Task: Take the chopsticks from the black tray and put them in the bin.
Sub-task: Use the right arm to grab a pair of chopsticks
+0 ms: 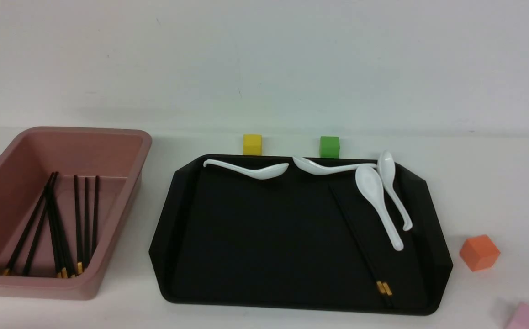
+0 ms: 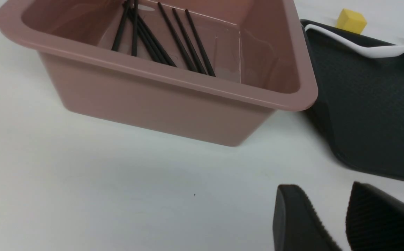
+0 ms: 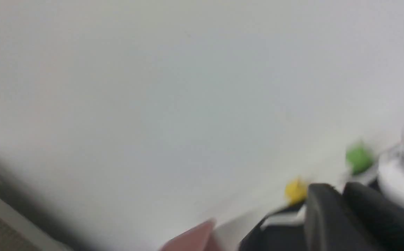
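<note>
White tabletop (image 1: 497, 183) carries everything. Widest on it is the matte black plastic tray (image 1: 264, 237), a rectangle with cut corners and a low rim. To its left, apart from it, stands the dusty pink plastic bin (image 1: 123, 137), a deep tub with rounded corners and a thick rim.

Four white ceramic spoons (image 1: 376, 201) lie in the tray, two along the far rim and two slanting down the right part. Beside those, a pair of thin black chopsticks (image 1: 360, 246) lies side by side on the tray's right half, running diagonally, the gold-banded ends toward the near rim. Several more black sticks (image 1: 59, 228) rest on the bin's floor.

The left gripper (image 2: 327, 195) hangs over bare table near the bin's corner, its fingers close together with nothing between them; I cannot tell whether they are fully clenched. The right gripper (image 3: 341, 191) is blurred, its state unreadable.

A yellow cube (image 1: 252, 144) and a green cube (image 1: 329, 146) sit just behind the tray, an orange cube (image 1: 479, 252) to its right, and a pink block (image 1: 527, 317) nearer, at the picture's edge.
</note>
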Robot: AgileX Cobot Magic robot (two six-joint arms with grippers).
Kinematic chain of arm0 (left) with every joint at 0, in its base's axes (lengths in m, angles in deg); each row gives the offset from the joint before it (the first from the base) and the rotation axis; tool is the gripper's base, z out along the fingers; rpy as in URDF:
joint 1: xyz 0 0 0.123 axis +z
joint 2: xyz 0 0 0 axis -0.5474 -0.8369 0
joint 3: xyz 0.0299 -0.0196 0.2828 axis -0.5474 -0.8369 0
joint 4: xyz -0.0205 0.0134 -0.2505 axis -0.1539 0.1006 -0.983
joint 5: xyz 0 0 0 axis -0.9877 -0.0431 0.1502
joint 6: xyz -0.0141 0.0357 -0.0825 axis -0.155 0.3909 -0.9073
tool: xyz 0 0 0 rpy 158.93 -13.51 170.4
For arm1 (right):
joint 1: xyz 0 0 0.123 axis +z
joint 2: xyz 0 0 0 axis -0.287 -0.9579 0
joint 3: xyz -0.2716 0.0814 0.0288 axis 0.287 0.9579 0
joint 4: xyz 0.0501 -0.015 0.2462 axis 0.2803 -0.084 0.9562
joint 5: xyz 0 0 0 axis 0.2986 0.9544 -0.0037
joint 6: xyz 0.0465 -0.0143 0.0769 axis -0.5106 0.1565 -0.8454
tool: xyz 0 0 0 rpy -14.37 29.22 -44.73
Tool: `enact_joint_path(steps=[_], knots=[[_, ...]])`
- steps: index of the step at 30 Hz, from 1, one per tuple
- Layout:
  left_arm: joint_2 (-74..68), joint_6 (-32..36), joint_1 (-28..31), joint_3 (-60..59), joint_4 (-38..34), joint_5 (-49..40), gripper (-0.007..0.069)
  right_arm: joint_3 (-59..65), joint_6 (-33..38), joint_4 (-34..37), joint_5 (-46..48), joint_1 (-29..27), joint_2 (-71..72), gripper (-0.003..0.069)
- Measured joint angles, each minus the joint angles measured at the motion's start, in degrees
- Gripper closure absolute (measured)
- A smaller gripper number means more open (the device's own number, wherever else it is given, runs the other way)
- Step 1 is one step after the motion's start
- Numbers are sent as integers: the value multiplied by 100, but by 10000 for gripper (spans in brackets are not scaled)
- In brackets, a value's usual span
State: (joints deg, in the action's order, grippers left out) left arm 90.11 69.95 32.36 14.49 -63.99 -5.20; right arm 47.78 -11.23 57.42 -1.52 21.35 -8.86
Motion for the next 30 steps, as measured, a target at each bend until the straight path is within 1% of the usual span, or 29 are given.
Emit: enact_joint_path(steps=[1, 2, 4, 5, 6, 7, 10, 11, 14, 17, 18, 19, 21, 23, 27, 30], knots=[[0, 0, 0, 0, 0, 0, 386, -280, 317, -126, 25, 0, -301, 659], [0, 0, 0, 0, 0, 0, 386, -592, 601, -345, 148, 0, -706, 666], [0, 0, 0, 0, 0, 0, 386, -1113, 825, -727, 682, 0, -1631, 661], [0, 0, 0, 0, 0, 0, 386, -1113, 825, -727, 682, 0, -1631, 661], [0, 0, 0, 0, 0, 0, 386, -1342, 819, -1045, 1162, 0, -2306, 658], [0, 0, 0, 0, 0, 0, 386, -1446, 774, -1209, 1539, 0, -2841, 657], [0, 0, 0, 0, 0, 0, 386, -1553, 607, -1604, 2252, 0, -3976, 657], [0, 0, 0, 0, 0, 0, 386, -1616, 542, -1727, 2603, 0, -4652, 657], [0, 0, 0, 0, 0, 0, 386, -1833, 579, -1849, 3059, 0, -5864, 657], [0, 0, 0, 0, 0, 0, 386, -2309, 867, -1841, 3420, 0, -7153, 657], [0, 0, 0, 0, 0, 0, 386, -2343, 884, -1841, 3444, 0, -7227, 657], [0, 0, 0, 0, 0, 0, 386, -2632, 990, -1841, 3615, 21, -7750, 657], [0, 0, 0, 0, 0, 0, 386, -2955, 1051, -1883, 3759, 114, -8231, 657], [0, 0, 0, 0, 0, 0, 386, -3426, 919, -2198, 3809, 392, -8725, 657], [0, 0, 0, 0, 0, 0, 386, -4042, 144, -2964, 3708, 851, -9160, 657], [0, 0, 0, 0, 0, 0, 386, -4514, -610, -3757, 3620, 1187, -9367, 654]])
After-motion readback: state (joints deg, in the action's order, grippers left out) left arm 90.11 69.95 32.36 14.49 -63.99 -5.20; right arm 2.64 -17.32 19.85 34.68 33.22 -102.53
